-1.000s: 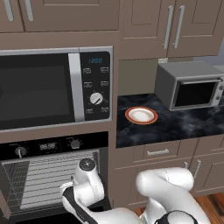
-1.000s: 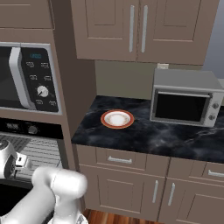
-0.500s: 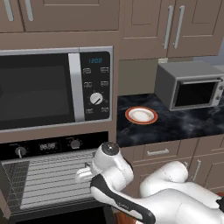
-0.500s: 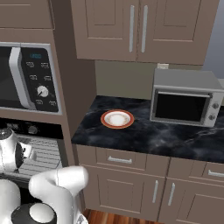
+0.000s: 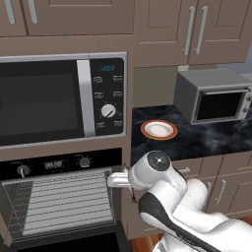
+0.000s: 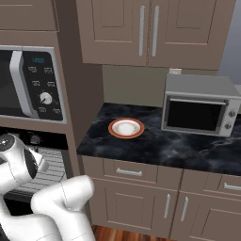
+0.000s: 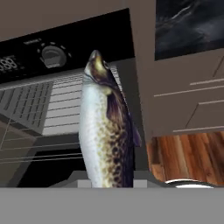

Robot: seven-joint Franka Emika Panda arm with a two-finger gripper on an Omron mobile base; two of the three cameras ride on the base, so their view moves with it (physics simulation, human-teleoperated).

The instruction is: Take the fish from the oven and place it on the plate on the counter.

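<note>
In the left base view, the oven [image 5: 59, 202] stood open at about 8 o'clock, its black control strip with knobs and a digital display above a grid of thin wire racks [image 5: 66, 204]. The gripper [image 5: 114, 180] reached leftward from the white arm, just at the right edge of the oven opening; whether its jaws were spread or pressed together could not be told here. At 2 o'clock from the gripper, the round plate [image 5: 159, 130], white in the middle with an orange-red rim, lay bare on the black marbled counter [image 5: 206, 138]. A glossy silver-black microwave [image 5: 61, 101] sat above the oven, and a boxy grey toaster oven [image 5: 214, 96] stood at 3 o'clock on the counter.

In the right base view, the plate [image 6: 126, 128] sat at the centre of the counter [image 6: 155, 141], with the toaster oven [image 6: 200, 110] at 3 o'clock from it and brown drawers [image 6: 132, 172] with silver handles below.

In the hand view, the fish [image 7: 107, 129] rose upright from the bottom edge, pinched by the gripper, its slender body pale and speckled with a dark brown back. Behind it lay the oven [image 7: 48, 61] and its racks [image 7: 57, 105].
</note>
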